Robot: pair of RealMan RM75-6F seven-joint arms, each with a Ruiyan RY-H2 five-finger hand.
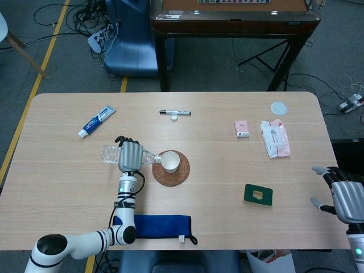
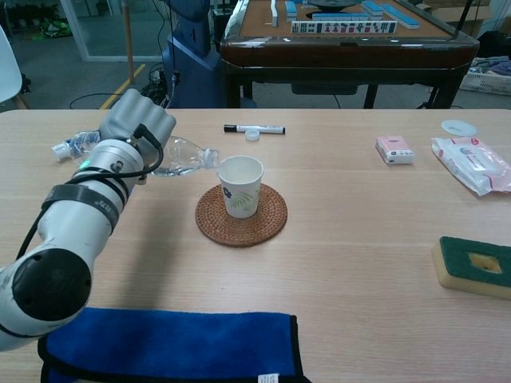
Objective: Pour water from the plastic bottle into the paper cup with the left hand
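Note:
My left hand (image 1: pixel 129 156) (image 2: pixel 136 128) grips a clear plastic bottle (image 2: pixel 182 155) (image 1: pixel 108 153), held tipped on its side above the table. The bottle's uncapped neck points right and sits just at the left rim of the paper cup (image 2: pixel 239 185) (image 1: pixel 169 162). The white cup with a leaf print stands upright on a round woven coaster (image 2: pixel 241 215) (image 1: pixel 171 168). No water stream is visible. My right hand (image 1: pixel 346 199) hovers at the table's right front edge with fingers spread, holding nothing.
A blue cloth (image 2: pixel 168 345) lies at the front edge. A marker (image 2: pixel 255 128) and bottle cap (image 2: pixel 252 136) lie behind the cup, a toothpaste tube (image 1: pixel 95 121) far left. A green sponge (image 2: pixel 473 266), a pink box (image 2: pixel 395 149), a wipes pack (image 2: pixel 473 164) and a white lid (image 2: pixel 458 127) lie on the right.

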